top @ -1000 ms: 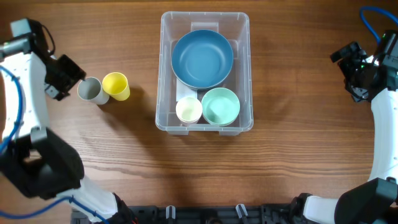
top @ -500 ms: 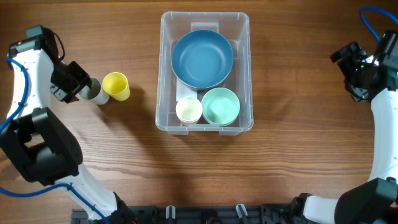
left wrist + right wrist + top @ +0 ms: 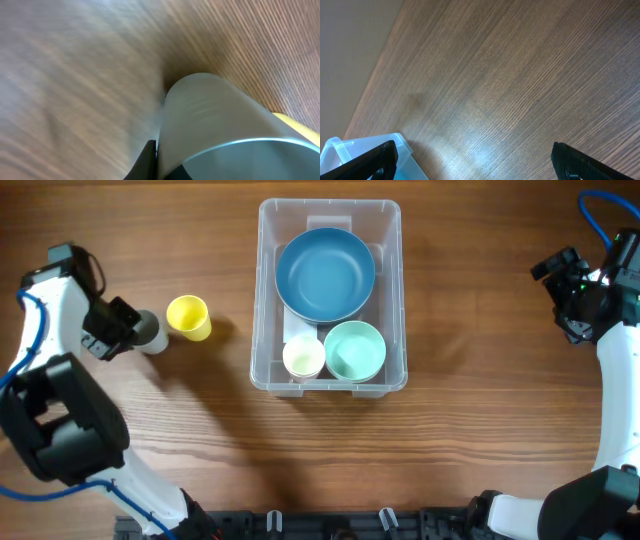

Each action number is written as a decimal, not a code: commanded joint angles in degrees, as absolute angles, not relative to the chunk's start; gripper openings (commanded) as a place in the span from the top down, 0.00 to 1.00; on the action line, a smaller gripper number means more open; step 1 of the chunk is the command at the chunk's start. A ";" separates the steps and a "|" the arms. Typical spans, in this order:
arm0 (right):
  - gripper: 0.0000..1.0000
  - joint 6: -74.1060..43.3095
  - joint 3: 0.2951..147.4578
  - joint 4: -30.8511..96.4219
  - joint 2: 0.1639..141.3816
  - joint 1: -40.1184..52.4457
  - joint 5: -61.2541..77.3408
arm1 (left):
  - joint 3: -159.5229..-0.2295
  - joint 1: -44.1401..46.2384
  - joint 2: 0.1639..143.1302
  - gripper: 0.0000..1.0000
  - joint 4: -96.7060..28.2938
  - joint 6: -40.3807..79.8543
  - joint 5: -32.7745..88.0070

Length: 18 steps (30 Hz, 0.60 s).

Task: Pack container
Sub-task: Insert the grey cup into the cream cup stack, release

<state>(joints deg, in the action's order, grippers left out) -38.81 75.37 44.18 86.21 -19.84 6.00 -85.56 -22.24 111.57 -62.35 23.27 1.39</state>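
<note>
The container (image 3: 262,300), a clear rectangular bin, sits mid-table and holds a big blue bowl (image 3: 325,275), a mint bowl (image 3: 355,350) and a small cream cup (image 3: 304,357). Left of it a yellow cup (image 3: 188,317) lies next to a grey cup (image 3: 152,330). My left gripper (image 3: 128,330) is shut on the grey cup's wall. In the left wrist view the grey cup (image 3: 215,115) fills the lower right, its wall pinched between one finger outside and one inside the rim, at the gripper (image 3: 162,167). My right gripper (image 3: 562,288) hangs open at the far right, holding nothing.
The right wrist view shows bare wood between the open gripper (image 3: 477,162) fingers, with a corner of the container (image 3: 410,162) at lower left. A sliver of the yellow cup (image 3: 295,125) shows behind the grey one.
My left gripper slid onto the grey cup's rim and closed on its wall. The right arm has not moved.
</note>
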 commanded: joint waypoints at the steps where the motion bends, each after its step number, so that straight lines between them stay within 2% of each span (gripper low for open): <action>1: 0.00 -39.42 75.68 44.18 86.61 -19.75 6.48 | -86.19 -26.20 99.83 0.96 -64.79 24.43 2.07; 4: 0.00 -39.42 75.68 44.18 86.61 -19.75 6.48 | -86.28 -24.18 89.71 0.96 -67.11 23.66 6.81; 9: 0.00 -39.42 75.68 44.18 86.61 -19.75 6.48 | -86.26 -6.83 80.12 0.96 -68.25 21.80 9.56; 14: 0.00 -39.42 75.68 44.18 86.61 -19.75 6.48 | -86.26 16.01 83.66 0.96 -67.07 22.22 4.16; 18: 0.00 -39.42 75.68 44.18 86.61 -19.75 6.48 | -86.26 25.41 91.13 0.95 -63.77 23.20 3.33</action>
<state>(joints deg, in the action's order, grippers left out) -38.81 75.37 44.18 86.21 -19.84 6.00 -86.11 20.97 86.35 -65.23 23.00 5.17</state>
